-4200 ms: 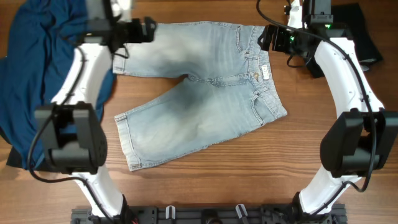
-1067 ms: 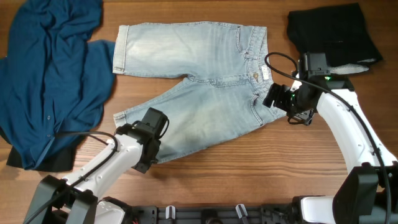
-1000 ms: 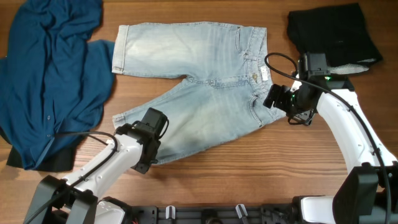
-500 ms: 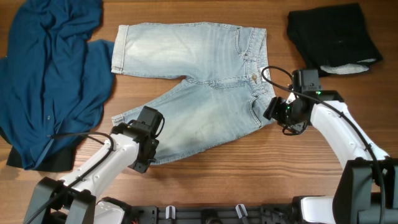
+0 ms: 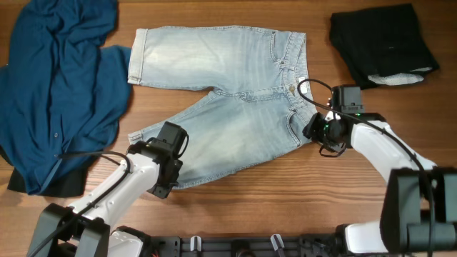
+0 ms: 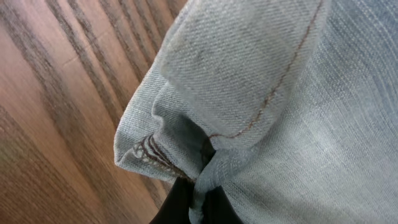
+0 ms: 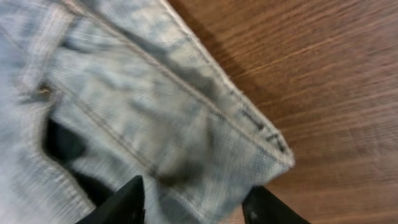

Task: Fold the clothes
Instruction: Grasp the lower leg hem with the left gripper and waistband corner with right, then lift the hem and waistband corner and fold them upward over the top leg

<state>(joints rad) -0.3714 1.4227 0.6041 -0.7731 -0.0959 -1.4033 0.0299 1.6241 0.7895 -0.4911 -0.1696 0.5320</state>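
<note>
While I look down from above, the pale-blue denim pants [image 5: 214,68] lie spread flat on the wooden counter [image 5: 285,207], near its middle; the waistband points to my right side and the two legs go to my left; the upper leg lies straight, and the lower leg runs slanted toward the near edge of the counter.

My left gripper [image 6: 196,202] is closed tight on the pants at the end of the lower leg; in my left wrist view the hem [image 6: 242,74] is bunched into a fold, with its brown stitching visible, and the cloth is pinched between my two dark fingers; the wood of the counter shows just beside the fold.

My right gripper [image 7: 196,202] is at the lower corner of the waistband [image 7: 249,137]; its jaws stand partly apart, one finger on each side of the denim corner, and the cloth lies between them; I cannot tell whether they press on it.

A dark blue garment [image 5: 57,86] lies crumpled at the far left of the counter, just beside the upper leg; a black folded garment [image 5: 382,39] lies at the far right corner, apart from the pants.
</note>
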